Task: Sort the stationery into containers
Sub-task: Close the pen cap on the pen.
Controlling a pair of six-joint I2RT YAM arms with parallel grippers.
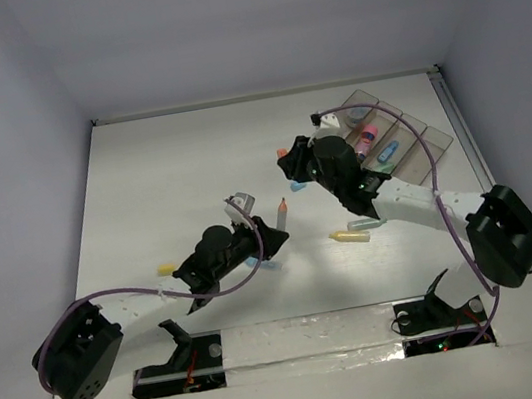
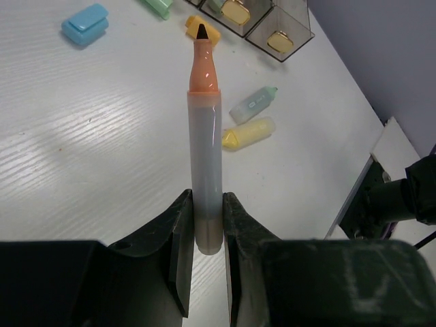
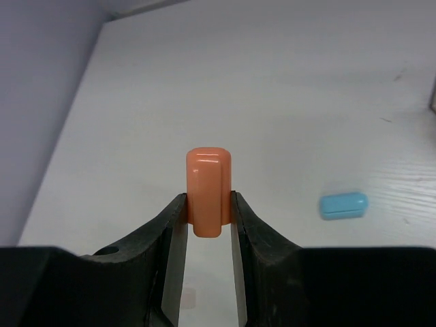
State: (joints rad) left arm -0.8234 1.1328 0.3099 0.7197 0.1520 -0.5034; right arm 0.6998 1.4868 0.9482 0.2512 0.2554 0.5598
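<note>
Left end effector (image 2: 208,204) and right end effector (image 3: 208,204) are each pinched nearly shut on a load above the tabletop (image 1: 169,164). The tray (image 1: 431,151) sits at the far right, with a pink marker (image 1: 367,136) and a blue item (image 1: 388,151) lying in its compartments.

My left holds the uncapped orange marker (image 2: 206,150) by its tail, which leaves the tip exposed and pointing away. My right grips the matching orange cap (image 3: 208,184) by its sides. Judgement: I hold the two apart so the marker can be capped before sorting.

The yellow marker (image 2: 248,133) and pale green marker (image 2: 253,104) lie loose side by side, unsorted.
</note>
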